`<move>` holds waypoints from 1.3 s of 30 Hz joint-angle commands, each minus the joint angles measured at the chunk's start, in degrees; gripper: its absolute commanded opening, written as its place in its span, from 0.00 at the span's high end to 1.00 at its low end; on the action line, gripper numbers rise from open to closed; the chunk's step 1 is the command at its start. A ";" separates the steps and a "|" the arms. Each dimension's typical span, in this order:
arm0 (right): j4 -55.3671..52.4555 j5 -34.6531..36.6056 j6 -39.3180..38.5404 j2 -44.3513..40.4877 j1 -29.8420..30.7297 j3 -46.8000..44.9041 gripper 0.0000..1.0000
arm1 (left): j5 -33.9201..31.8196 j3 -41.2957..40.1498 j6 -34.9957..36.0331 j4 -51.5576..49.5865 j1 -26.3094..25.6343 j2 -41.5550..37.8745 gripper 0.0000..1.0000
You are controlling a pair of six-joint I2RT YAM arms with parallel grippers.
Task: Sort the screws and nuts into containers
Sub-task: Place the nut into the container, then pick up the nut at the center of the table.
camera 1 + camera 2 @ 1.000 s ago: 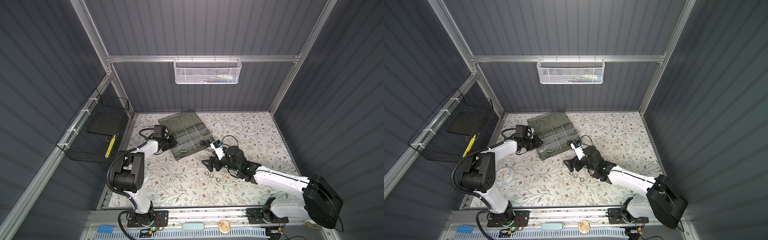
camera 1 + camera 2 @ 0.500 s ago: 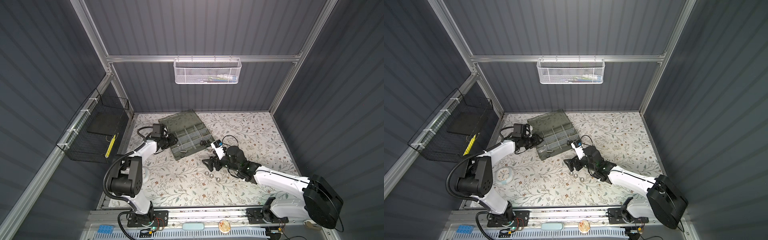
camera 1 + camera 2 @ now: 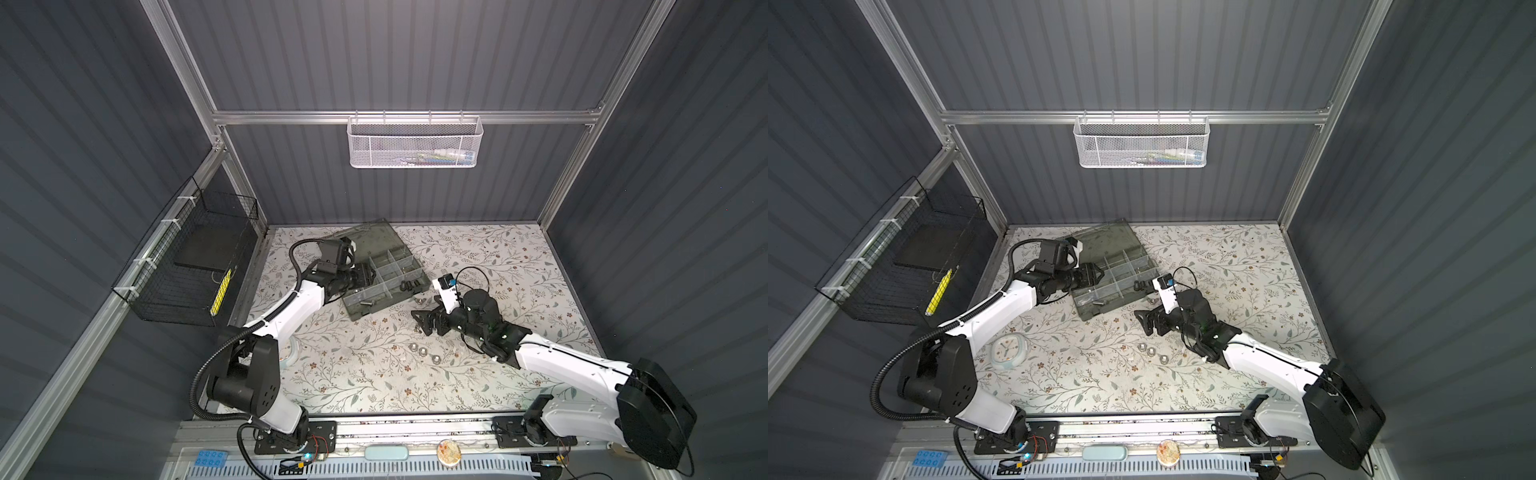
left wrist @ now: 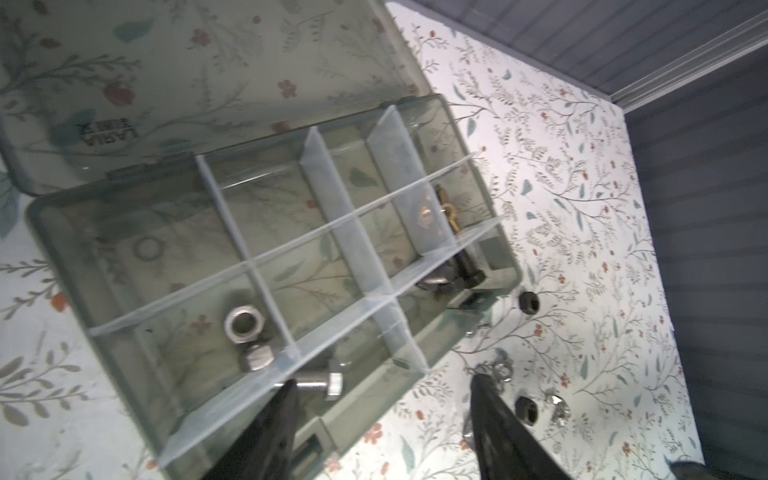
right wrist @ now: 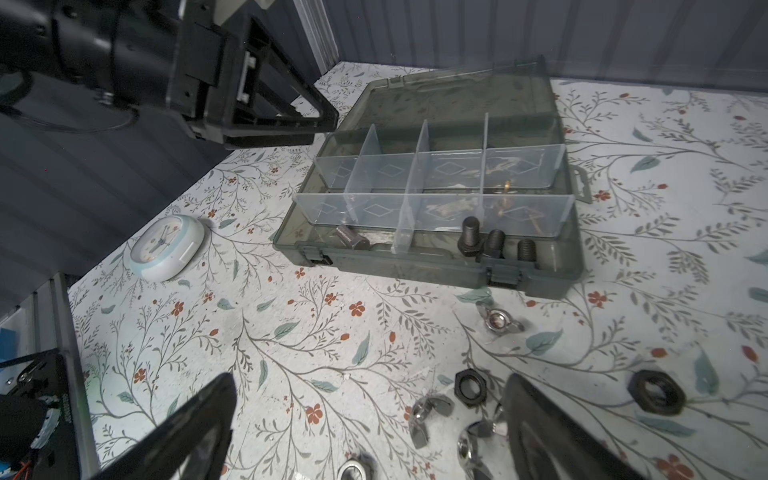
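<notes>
Farthest left on the flowered table (image 3: 1100, 374) lies a small round clock (image 3: 1009, 351). Next is my left pincer (image 4: 382, 382), hanging above the left end of the organizer case (image 5: 415, 266). Its fingers stand apart with nothing between them. The case lies open, lid flat behind it. Among its compartments (image 4: 291, 232), one toward the left end holds two silver nuts (image 4: 245, 326). Just across a divider, in the front row, a silver screw (image 4: 320, 382) lies on its side. Further right are brass pieces (image 4: 446, 208), and in the front right compartment three black screws (image 5: 494, 243) stand upright. Loose on the table right of that are a wing nut (image 5: 496, 322) just before the case, two dark hex nuts (image 5: 469, 388), more wing nuts (image 5: 428, 409), and three silver hex nuts (image 3: 423, 352) in a row nearer my base. My right pincer (image 5: 370, 382) hangs close over this scatter, fingers spread wide, gripping nothing.
</notes>
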 commanded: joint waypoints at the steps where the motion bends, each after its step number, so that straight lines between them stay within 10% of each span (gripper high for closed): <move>1: 2.25 1.61 2.49 -2.81 -2.27 -2.08 0.01 | -4.81 2.86 4.44 -2.81 -3.18 -2.86 0.22; 3: 2.54 2.05 3.28 -4.24 -3.68 -2.86 0.01 | -7.28 3.69 5.95 -3.44 -5.44 -3.49 0.00; 21: 3.95 3.21 6.75 -11.21 -9.58 -6.96 0.01 | -30.84 -0.33 19.37 4.68 -23.96 -3.27 0.00; 26: 3.99 3.30 6.74 -11.49 -9.83 -7.20 0.01 | -47.90 0.03 15.30 0.57 -23.88 -3.34 0.00; 39: 4.04 3.42 6.68 -12.36 -9.86 -7.50 0.01 | -22.07 -3.36 13.91 -4.95 -23.97 -0.23 0.00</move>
